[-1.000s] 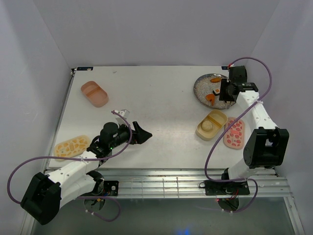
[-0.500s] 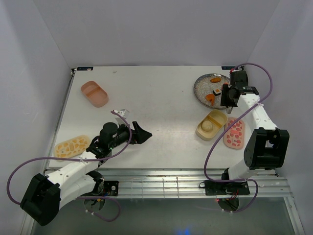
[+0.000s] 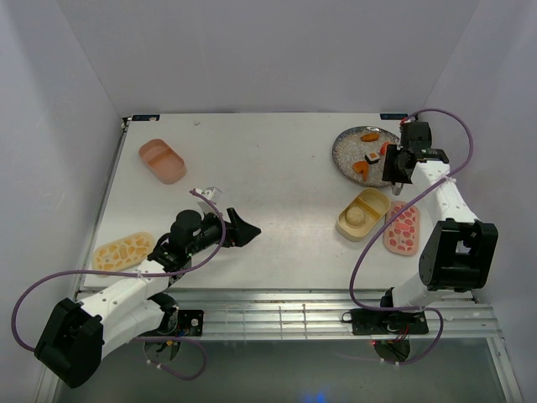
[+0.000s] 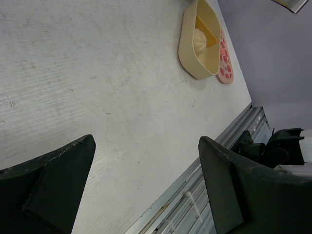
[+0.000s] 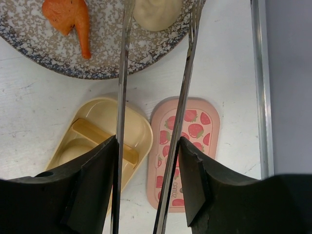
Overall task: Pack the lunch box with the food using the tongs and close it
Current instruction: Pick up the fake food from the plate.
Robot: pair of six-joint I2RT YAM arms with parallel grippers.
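My right gripper (image 5: pixel 147 141) holds the silvery tongs (image 5: pixel 187 73), whose two arms stand apart. The tips straddle a cream bun (image 5: pixel 156 12) on the speckled plate (image 5: pixel 29 46), beside an orange-topped piece (image 5: pixel 68 17). From above, the right gripper (image 3: pixel 396 164) hangs over the plate's right edge, near a dark-wrapped roll (image 3: pixel 372 157). The tan-yellow lunch box tray (image 3: pixel 373 201) holds a cream bun (image 3: pixel 356 216). My left gripper (image 3: pixel 249 229) is open over bare table, nothing between its fingers (image 4: pixel 73 165).
A pink strawberry lid (image 3: pixel 402 227) lies right of the tan tray. A pink tray (image 3: pixel 162 159) sits far left, and a yellow patterned lid (image 3: pixel 123 250) lies near the left arm. The table's metal front rail (image 4: pixel 195 195) runs close below the left gripper.
My right gripper with the tongs has shifted slightly right and nearer, along the plate's right side. The left arm has not moved.
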